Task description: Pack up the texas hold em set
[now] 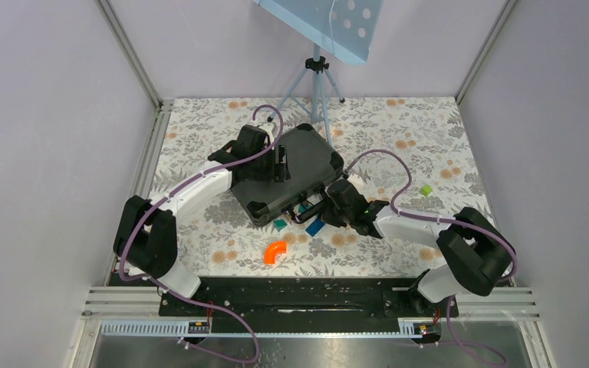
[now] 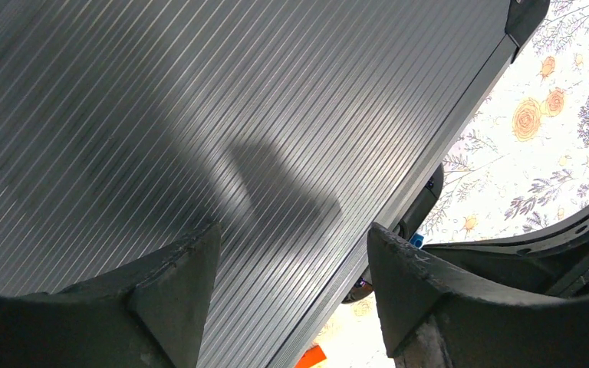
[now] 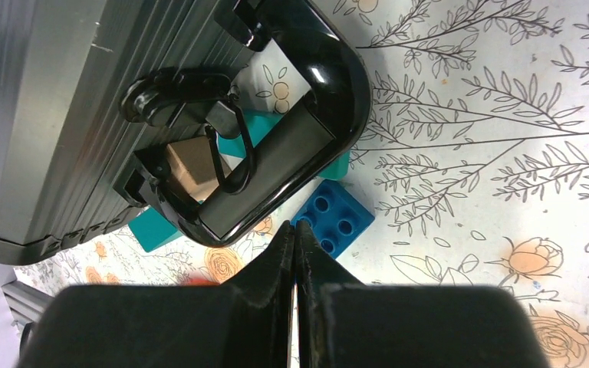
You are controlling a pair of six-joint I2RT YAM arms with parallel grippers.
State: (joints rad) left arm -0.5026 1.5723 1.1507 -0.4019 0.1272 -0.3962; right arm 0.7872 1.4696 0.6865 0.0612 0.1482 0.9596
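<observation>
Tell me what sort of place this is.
Probably a robotics lab test cell: plain walls on aluminium frame posts enclose a floral-clothed table. Two robot arms are bolted to a rail at its near edge, and a tripod stands at the back.

Clad in white shells (image 1: 199, 190) over black joints (image 1: 152, 244), trailed by purple cables (image 1: 387, 152), tipped with dark wedge-shaped fingers (image 2: 176, 291), mounted on black rail (image 1: 299, 295).
</observation>
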